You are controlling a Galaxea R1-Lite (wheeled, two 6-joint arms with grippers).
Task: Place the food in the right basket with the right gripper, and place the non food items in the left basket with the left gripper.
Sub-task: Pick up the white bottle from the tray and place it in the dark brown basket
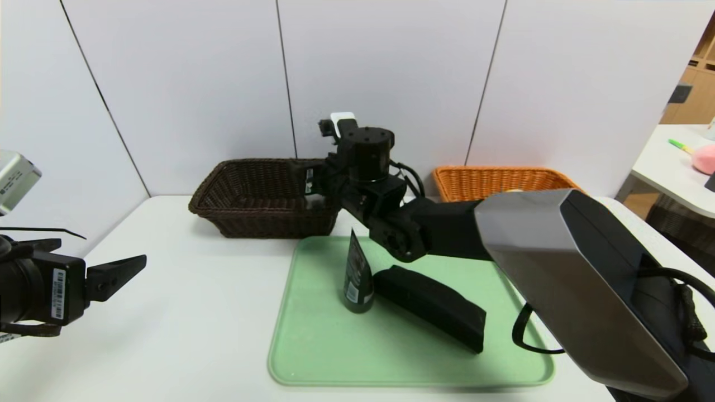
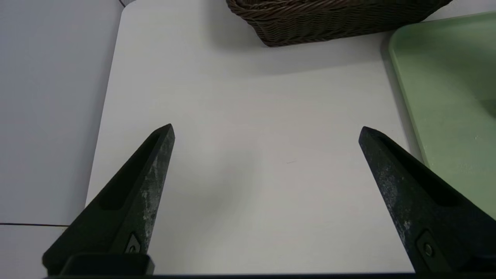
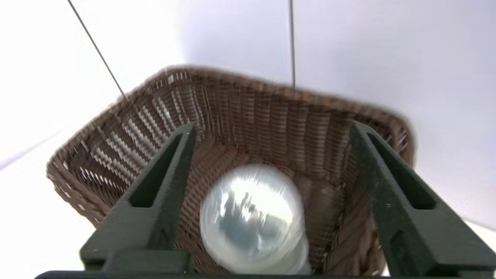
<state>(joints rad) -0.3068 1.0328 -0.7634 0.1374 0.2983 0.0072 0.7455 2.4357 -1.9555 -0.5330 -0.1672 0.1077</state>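
Note:
My right gripper reaches across over the right end of the dark brown left basket. It is open, and the translucent white bottle sits blurred between its fingers, touching neither, above the basket floor. The dark green tube stands upright on the green tray, with the black pouch lying beside it. My left gripper hangs open over bare table at the far left, holding nothing. Behind my right forearm stands the orange right basket; only a pale sliver of food shows there.
My right arm's grey shell spans the tray's right side and hides the table there. White wall panels rise close behind both baskets. A side table with small coloured items stands at the far right.

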